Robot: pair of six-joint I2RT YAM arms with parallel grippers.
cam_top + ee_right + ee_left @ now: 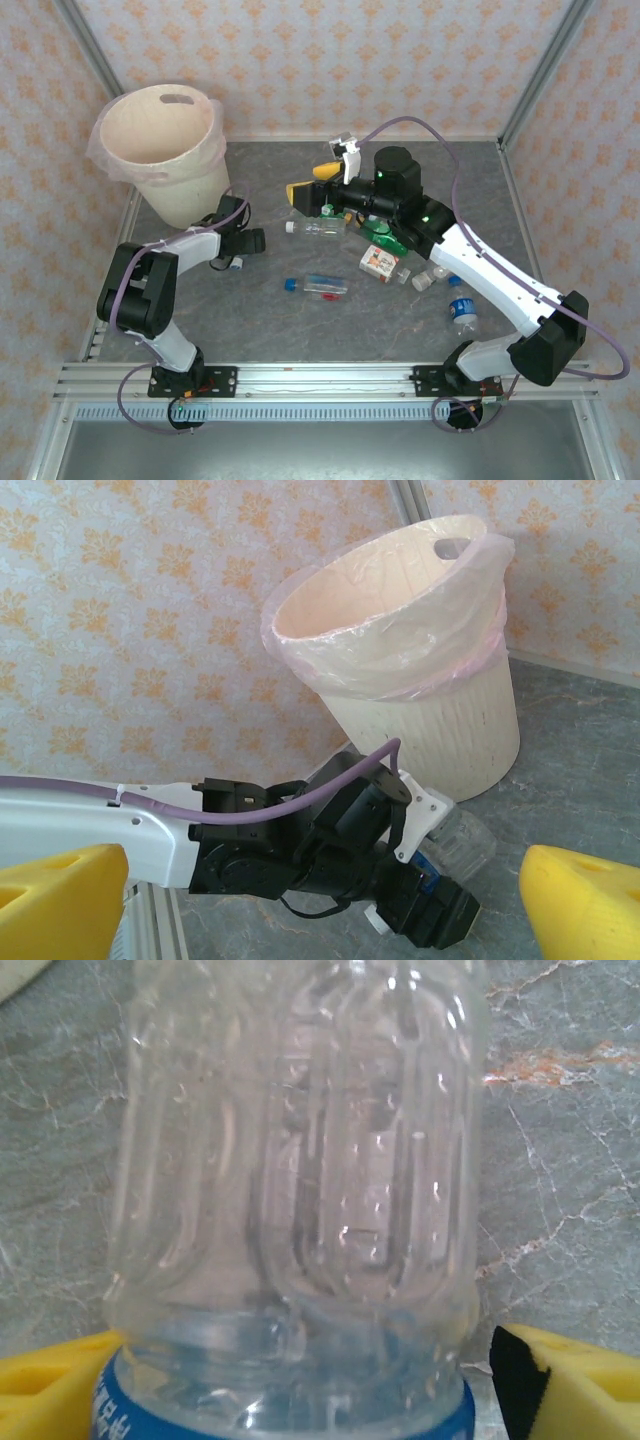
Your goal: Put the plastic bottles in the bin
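The cream bin [160, 150] with a thin liner stands at the back left. At its foot, my left gripper [236, 258] straddles a clear bottle with a blue label [300, 1180]. The yellow fingers [570, 1380] flank its sides, and a sliver of table shows between the right pad and the bottle. The right wrist view shows this bottle [468, 842] lying beside the bin [420, 680]. My right gripper [312, 184] hangs open and empty above the table's middle. More plastic bottles lie there: a clear one [316, 229], a blue-capped one [316, 286] and a green one [382, 236].
A red-and-white labelled item [380, 263] and two small bottles [425, 278] [462, 314] lie under the right arm. Metal frame posts and patterned walls close in the table. The left arm [250, 850] lies low across the right wrist view.
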